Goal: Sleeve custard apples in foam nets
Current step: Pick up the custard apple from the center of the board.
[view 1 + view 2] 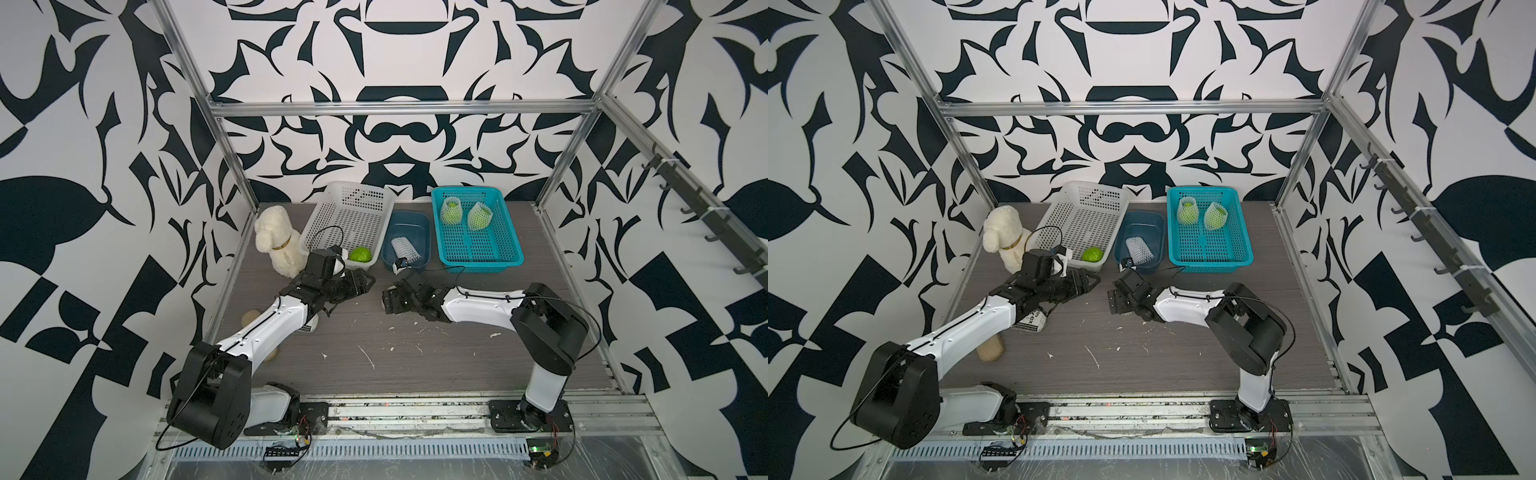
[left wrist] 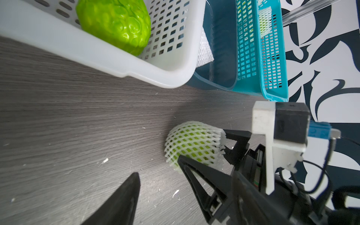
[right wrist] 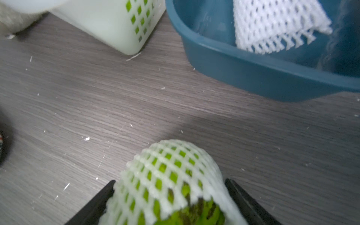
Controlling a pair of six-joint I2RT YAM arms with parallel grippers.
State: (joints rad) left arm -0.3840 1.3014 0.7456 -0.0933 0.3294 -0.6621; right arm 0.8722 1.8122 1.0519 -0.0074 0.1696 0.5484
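Nearest me, the right gripper (image 3: 169,182) straddles a sleeved custard apple (image 3: 171,171) lying on the table (image 3: 97,109), with a black finger against the net on each side. Whether it actually squeezes I cannot tell. The left gripper (image 1: 366,283) hangs just beside it, jaws apart and empty.

My worry is that the foam is springy and the fruit round. A shallow pinch could roll it out, or catch only the net and drag the sleeve off its open end. Carried toward the teal basket (image 1: 482,262), where two sleeved fruits (image 1: 451,211) lie, it could clip the blue tub (image 3: 253,78) holding the spare foam net (image 3: 272,25). One bare custard apple (image 1: 360,254) waits in the white basket (image 2: 109,58).

Beneath the left arm (image 1: 967,324) sit a printed thing (image 1: 1034,323) and a beige lump (image 1: 990,349) I cannot make out. In both top views the right gripper covers the fruit it straddles.
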